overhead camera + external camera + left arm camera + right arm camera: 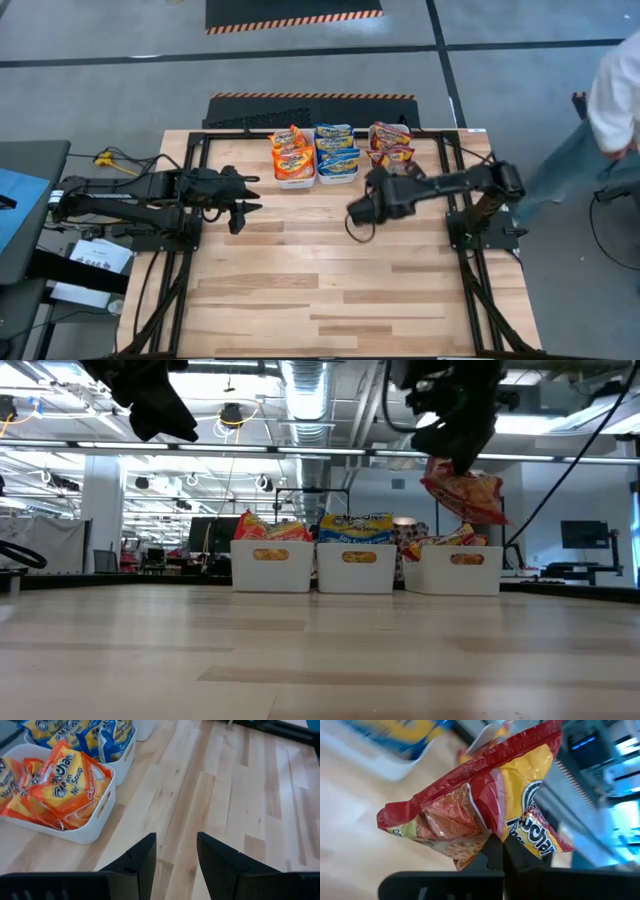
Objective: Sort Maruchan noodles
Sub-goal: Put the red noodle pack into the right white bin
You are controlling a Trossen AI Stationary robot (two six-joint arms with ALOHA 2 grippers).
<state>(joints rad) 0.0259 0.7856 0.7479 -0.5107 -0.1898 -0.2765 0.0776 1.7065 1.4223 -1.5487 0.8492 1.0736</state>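
Three white tubs stand in a row at the table's far edge. One holds orange packets (293, 163), one blue packets (337, 158) and one dark red packets (389, 145). My right gripper (357, 212) is over the table's middle, just near of the tubs, shut on a dark red Maruchan packet (485, 805). That packet shows high above the wood in the low view (463, 493). My left gripper (176, 855) is open and empty, hovering over bare wood to the left of the orange tub (60, 815); it also shows in the high view (241, 207). My right gripper pinches the dark red packet between its two fingers at a crumpled lower edge (492, 842). The packet is lifted clear of the table. In the low view it hangs tilted below the fingers (455, 445).
Bare wooden tabletop (330, 290) spreads across the whole near half. A black frame (470, 290) runs along both sides of the table. A person (612, 95) stands beyond the table's right far corner.
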